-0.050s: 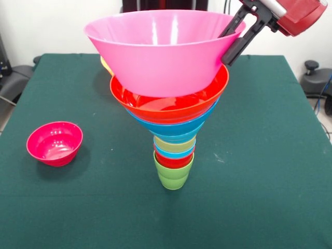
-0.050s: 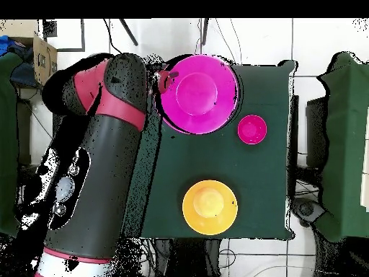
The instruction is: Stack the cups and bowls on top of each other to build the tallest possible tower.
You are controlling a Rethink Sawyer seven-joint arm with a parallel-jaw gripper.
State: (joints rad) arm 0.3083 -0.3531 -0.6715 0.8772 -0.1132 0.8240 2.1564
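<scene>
Tower (image 1: 175,140) stands upright at centre of green table (image 1: 259,171), lime green cup (image 1: 173,174) at base. Large pink bowl (image 1: 161,49) just above tower, level. Gripper (image 1: 234,42) clamped on pink bowl rim, one finger inside, one outside. Small magenta bowl (image 1: 54,143) sits apart on table. Yellow-orange bowl (image 2: 209,207) sits apart, mostly hidden behind tower in front view.

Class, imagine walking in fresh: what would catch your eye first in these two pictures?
First, the tower at the table's middle: a funnel of nested cups and bowls on a lime green cup, and just above it a large pink bowl whose rim the gripper pinches. Next, a small magenta bowl alone on the green table, and a yellow-orange bowl standing apart.
</scene>
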